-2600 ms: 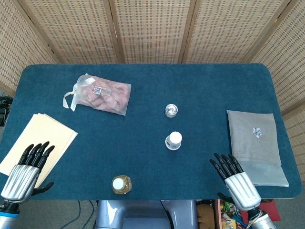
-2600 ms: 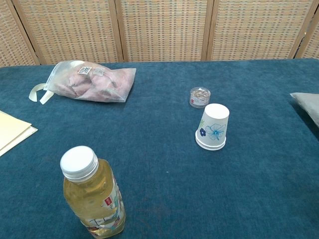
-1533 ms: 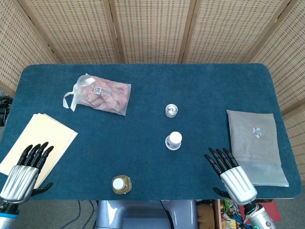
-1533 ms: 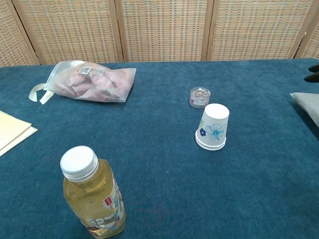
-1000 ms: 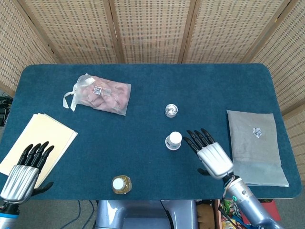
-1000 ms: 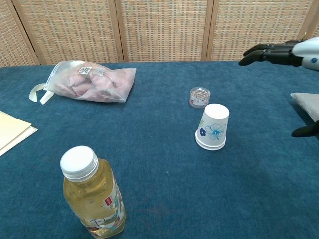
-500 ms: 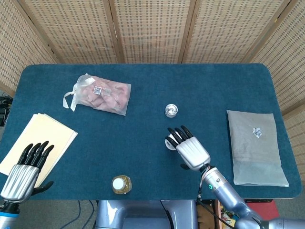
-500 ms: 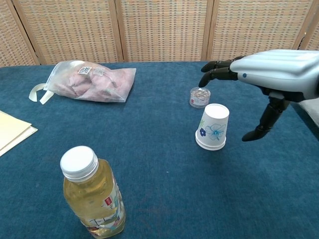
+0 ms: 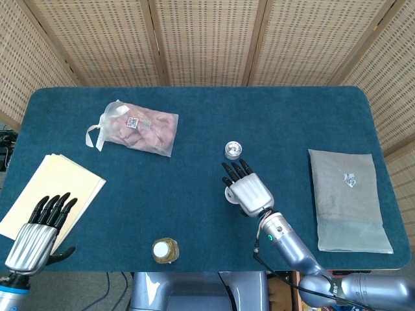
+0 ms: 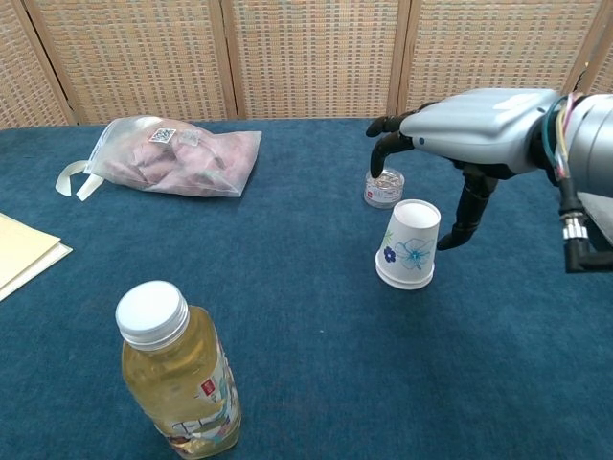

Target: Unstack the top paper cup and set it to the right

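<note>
The paper cup stack (image 10: 410,245) sits upside down near the middle of the blue table (image 9: 194,123), white with a blue flower on its side; from the chest view a doubled rim at the bottom hints at two cups, though I can't count them for sure. From overhead only a sliver of its rim (image 9: 228,192) shows under the robot's palm.

The right hand (image 10: 460,134) hovers right over it, palm down, fingers (image 10: 388,134) spread and curling slightly past the cup's far side, thumb hanging down at the cup's three o'clock, close to the wall but apparently not touching. It holds nothing. In the head view the same right hand (image 9: 248,188) covers most of the cup.

Just beyond the cup, at its twelve o'clock, stands one small clear jar (image 10: 384,187) with a shiny lid, just past the fingertips.

Further out: one clear bag of pinkish contents (image 9: 139,128) at about ten o'clock, with a white ribbon handle. One bottle of yellow drink (image 10: 179,373) with a white cap at seven o'clock, near the table's front edge. One grey pouch (image 9: 348,197) lying flat at three o'clock. One stack of cream paper (image 9: 52,191) at nine o'clock, by the left edge.

The left hand (image 9: 37,234) hovers over the table's front-left corner, fingers straight and apart, empty.
</note>
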Action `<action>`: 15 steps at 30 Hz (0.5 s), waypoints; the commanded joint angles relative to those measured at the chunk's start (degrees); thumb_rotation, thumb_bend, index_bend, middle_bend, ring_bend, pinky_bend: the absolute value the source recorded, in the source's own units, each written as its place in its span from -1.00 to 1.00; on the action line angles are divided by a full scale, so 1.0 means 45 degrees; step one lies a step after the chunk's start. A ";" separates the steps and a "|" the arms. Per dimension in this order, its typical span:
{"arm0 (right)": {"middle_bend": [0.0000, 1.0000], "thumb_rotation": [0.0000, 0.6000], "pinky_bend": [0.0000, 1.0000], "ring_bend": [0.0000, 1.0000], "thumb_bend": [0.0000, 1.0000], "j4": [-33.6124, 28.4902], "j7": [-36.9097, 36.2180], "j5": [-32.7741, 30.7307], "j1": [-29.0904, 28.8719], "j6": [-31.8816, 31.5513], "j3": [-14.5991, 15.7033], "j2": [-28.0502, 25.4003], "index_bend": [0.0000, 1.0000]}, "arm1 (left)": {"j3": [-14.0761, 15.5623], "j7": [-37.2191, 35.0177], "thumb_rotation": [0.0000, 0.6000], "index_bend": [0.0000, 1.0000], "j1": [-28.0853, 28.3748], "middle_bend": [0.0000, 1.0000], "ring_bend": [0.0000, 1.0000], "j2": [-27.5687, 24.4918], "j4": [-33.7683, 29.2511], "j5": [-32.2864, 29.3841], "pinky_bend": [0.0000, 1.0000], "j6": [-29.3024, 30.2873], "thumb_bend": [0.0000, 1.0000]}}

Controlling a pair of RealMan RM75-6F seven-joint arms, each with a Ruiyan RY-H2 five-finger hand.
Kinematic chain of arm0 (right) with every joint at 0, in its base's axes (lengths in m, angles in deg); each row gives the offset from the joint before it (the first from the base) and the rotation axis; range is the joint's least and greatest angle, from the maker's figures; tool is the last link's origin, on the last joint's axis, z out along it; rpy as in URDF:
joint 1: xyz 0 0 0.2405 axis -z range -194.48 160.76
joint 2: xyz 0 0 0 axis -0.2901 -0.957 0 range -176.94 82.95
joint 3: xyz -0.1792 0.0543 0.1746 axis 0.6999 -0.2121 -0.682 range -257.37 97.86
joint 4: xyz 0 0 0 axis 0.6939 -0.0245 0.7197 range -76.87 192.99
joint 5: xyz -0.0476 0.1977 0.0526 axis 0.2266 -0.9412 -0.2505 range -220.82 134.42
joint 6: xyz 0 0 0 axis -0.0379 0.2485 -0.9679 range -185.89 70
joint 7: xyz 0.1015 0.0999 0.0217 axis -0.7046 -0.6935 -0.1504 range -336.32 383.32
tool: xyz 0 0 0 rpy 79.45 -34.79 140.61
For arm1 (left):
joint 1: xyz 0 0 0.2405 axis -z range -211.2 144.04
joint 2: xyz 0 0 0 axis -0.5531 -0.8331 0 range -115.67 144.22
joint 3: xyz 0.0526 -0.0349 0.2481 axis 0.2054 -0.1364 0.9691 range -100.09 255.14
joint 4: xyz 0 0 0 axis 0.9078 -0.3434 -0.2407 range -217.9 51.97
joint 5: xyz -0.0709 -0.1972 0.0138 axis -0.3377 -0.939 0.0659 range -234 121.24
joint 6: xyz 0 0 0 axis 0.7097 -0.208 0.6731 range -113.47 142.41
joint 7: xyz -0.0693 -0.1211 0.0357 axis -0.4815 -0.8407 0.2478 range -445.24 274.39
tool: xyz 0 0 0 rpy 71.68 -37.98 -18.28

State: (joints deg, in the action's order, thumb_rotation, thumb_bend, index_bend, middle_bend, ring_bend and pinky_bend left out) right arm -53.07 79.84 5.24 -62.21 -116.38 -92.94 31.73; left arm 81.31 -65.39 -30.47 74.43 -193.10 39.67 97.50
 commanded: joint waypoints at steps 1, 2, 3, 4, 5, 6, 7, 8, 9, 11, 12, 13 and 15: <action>-0.90 1.00 -1.00 -1.00 -0.87 0.0231 0.0438 -0.0680 -0.0543 -0.0212 -0.0021 0.0048 -0.50 | -0.0010 0.0012 1.00 -1.00 0.0026 -1.00 -1.00 0.0014 0.0005 -0.0061 -1.00 -0.0058 -0.68; -0.88 1.00 -1.00 -1.00 -0.86 0.0264 0.0473 -0.0832 -0.0644 -0.0271 -0.0034 0.0032 -0.48 | -0.0008 0.0022 1.00 -1.00 0.0034 -1.00 -1.00 0.0014 0.0007 -0.0100 -1.00 -0.0092 -0.68; -0.86 1.00 -1.00 -1.00 -0.86 0.0273 0.0488 -0.0955 -0.0730 -0.0302 -0.0015 0.0015 -0.46 | -0.0011 0.0033 1.00 -1.00 0.0044 -1.00 -1.00 0.0016 -0.0004 -0.0119 -1.00 -0.0112 -0.68; -0.85 1.00 -1.00 -1.00 -0.86 0.0276 0.0496 -0.1055 -0.0803 -0.0337 0.0015 -0.0007 -0.44 | -0.0014 0.0037 1.00 -1.00 0.0051 -1.00 -1.00 0.0021 -0.0013 -0.0132 -1.00 -0.0125 -0.68; -0.84 1.00 -1.00 -1.00 -0.86 0.0284 0.0504 -0.1122 -0.0871 -0.0377 0.0053 -0.0029 -0.44 | -0.0015 0.0042 1.00 -1.00 0.0055 -1.00 -1.00 0.0020 -0.0019 -0.0137 -1.00 -0.0129 -0.68; -0.84 1.00 -1.00 -1.00 -0.86 0.0293 0.0506 -0.1171 -0.0933 -0.0415 0.0097 -0.0048 -0.43 | -0.0013 0.0052 1.00 -1.00 0.0059 -1.00 -1.00 0.0020 -0.0029 -0.0134 -1.00 -0.0133 -0.68; -0.84 1.00 -1.00 -1.00 -0.85 0.0295 0.0491 -0.1217 -0.0988 -0.0451 0.0136 -0.0067 -0.43 | -0.0008 0.0059 1.00 -1.00 0.0059 -1.00 -1.00 0.0023 -0.0031 -0.0131 -1.00 -0.0134 -0.68; -0.84 1.00 -1.00 -1.00 -0.84 0.0296 0.0455 -0.1272 -0.1056 -0.0493 0.0183 -0.0086 -0.42 | -0.0001 0.0070 1.00 -1.00 0.0060 -1.00 -1.00 0.0025 -0.0046 -0.0112 -1.00 -0.0130 -0.68; -0.83 1.00 -1.00 -1.00 -0.82 0.0305 0.0426 -0.1305 -0.1107 -0.0525 0.0214 -0.0101 -0.42 | 0.0008 0.0079 1.00 -1.00 0.0059 -1.00 -1.00 0.0029 -0.0048 -0.0100 -1.00 -0.0129 -0.68; -0.83 1.00 -1.00 -1.00 -0.79 0.0330 0.0366 -0.1385 -0.1225 -0.0588 0.0292 -0.0109 -0.40 | 0.0026 0.0095 1.00 -1.00 0.0060 -1.00 -1.00 0.0037 -0.0044 -0.0059 -1.00 -0.0126 -0.68; -0.82 1.00 -1.00 -1.00 -0.77 0.0354 0.0353 -0.1431 -0.1281 -0.0603 0.0333 -0.0103 -0.40 | 0.0031 0.0100 1.00 -1.00 0.0064 -1.00 -1.00 0.0042 -0.0041 -0.0046 -1.00 -0.0129 -0.68; -0.82 1.00 -1.00 -1.00 -0.76 0.0378 0.0358 -0.1461 -0.1322 -0.0610 0.0363 -0.0098 -0.39 | 0.0034 0.0104 1.00 -1.00 0.0067 -1.00 -1.00 0.0046 -0.0040 -0.0040 -1.00 -0.0134 -0.68; -0.81 1.00 -1.00 -1.00 -0.74 0.0466 0.0390 -0.1555 -0.1451 -0.0640 0.0454 -0.0065 -0.38 | 0.0037 0.0109 1.00 -1.00 0.0071 -1.00 -1.00 0.0057 -0.0033 -0.0036 -1.00 -0.0137 -0.68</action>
State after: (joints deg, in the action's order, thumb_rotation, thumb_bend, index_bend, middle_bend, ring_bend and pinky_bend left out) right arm -51.10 81.54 -1.62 -68.59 -119.19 -91.03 31.37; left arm 81.47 -64.90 -30.16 74.68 -193.25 39.51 96.89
